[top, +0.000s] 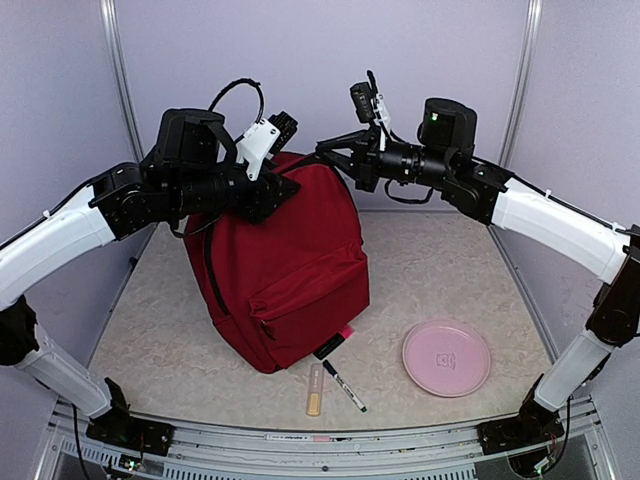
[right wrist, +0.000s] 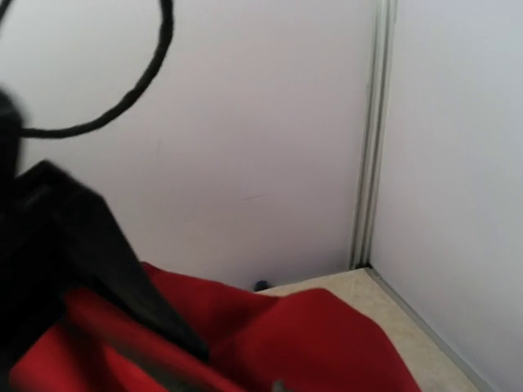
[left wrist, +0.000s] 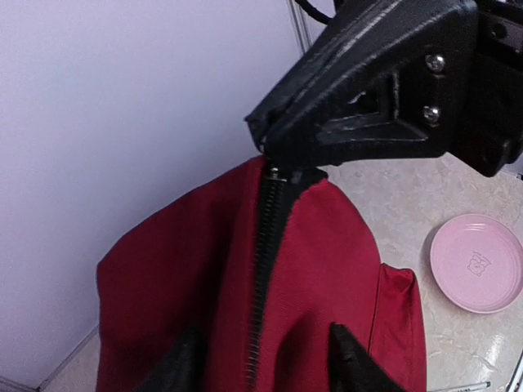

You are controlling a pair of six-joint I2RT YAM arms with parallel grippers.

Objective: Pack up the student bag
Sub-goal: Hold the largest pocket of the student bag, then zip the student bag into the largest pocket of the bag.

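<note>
The student bag, dark red, stands upright in the middle of the table. Its black top zipper runs up to the peak. My left gripper is at the bag's upper left. In the left wrist view its fingers sit either side of the zipper, closing on a thick fold of the top fabric. My right gripper is shut at the bag's peak, its tips pinched on the zipper pull. The right wrist view is blurred and shows red fabric in front of the white walls.
A pink plate lies right of the bag and shows in the left wrist view. A black and white marker and a tan stick lie in front of the bag. Something pink pokes out from under the bag.
</note>
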